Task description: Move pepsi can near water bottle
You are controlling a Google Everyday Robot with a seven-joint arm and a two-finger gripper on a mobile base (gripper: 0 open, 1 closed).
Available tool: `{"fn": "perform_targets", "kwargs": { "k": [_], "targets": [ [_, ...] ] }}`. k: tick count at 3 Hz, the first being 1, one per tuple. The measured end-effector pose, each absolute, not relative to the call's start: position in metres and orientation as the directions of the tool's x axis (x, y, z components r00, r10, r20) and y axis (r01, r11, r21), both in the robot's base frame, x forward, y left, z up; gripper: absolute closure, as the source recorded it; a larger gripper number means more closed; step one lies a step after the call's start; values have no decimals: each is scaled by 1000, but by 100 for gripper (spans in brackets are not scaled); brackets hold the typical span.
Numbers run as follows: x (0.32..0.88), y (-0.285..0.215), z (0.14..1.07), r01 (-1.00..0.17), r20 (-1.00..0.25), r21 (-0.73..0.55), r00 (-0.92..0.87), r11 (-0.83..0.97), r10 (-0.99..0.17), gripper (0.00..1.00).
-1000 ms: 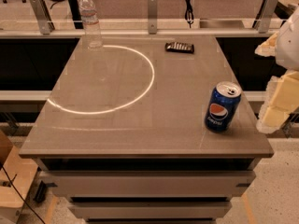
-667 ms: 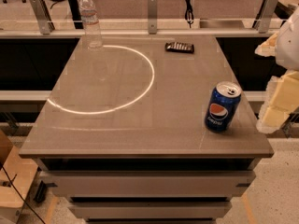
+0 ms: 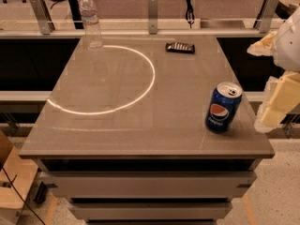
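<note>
The pepsi can (image 3: 223, 108) stands upright near the table's right front edge, blue with a silver top and round logo. The water bottle (image 3: 90, 20) stands upright at the far left corner of the table, clear with a white cap. My gripper (image 3: 277, 102) is at the right edge of the view, just right of the can and apart from it, off the table's side, pale yellow in colour. It holds nothing that I can see.
A flat dark ridged packet (image 3: 180, 47) lies at the far right of the grey table (image 3: 140, 125). A bright ring of light lies on the table's left half. A railing with metal posts (image 3: 153, 6) runs behind. A cardboard box (image 3: 11, 182) sits at lower left.
</note>
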State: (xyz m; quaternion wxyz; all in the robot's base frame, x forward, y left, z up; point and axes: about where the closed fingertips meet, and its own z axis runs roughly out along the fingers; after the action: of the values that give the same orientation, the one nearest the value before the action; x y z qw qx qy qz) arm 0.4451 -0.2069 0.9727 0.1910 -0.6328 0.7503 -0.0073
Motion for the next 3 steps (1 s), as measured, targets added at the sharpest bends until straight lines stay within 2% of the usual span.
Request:
{"fn": "perform_targets", "kwargs": {
  "k": [1, 3],
  "targets": [
    [458, -195, 956, -957, -328, -260, -40, 131, -944, 0],
    [483, -186, 910, -968, -393, -229, -7, 105, -920, 0]
  ]
}}
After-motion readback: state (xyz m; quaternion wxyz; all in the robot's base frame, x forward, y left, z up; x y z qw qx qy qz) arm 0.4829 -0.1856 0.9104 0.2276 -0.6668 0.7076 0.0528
